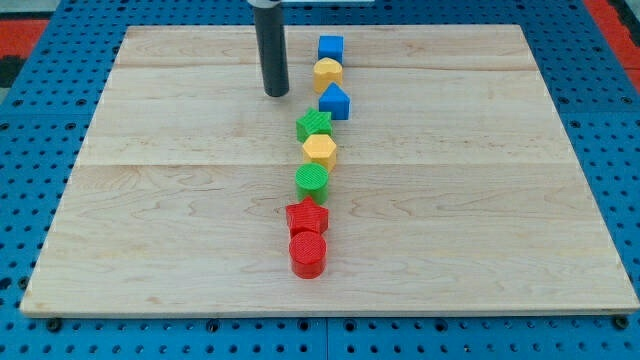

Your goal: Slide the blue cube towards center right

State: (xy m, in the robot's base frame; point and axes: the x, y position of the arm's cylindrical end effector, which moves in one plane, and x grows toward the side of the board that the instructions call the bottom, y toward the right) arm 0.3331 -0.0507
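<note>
The blue cube (331, 47) sits near the view's top, at the head of a line of blocks running down the board's middle. Below it come a yellow round block (328, 73), a blue wedge-like block (335, 101), a green star block (314, 126), a yellow hexagon block (320, 150), a green cylinder (312, 180), a red star block (307, 216) and a red cylinder (308, 254). My tip (277, 93) rests on the board left of the line. It is left of and below the blue cube, level with the blue wedge-like block and apart from it.
The wooden board (480, 200) lies on a blue pegboard surface (30, 150). The dark rod comes down from the view's top edge.
</note>
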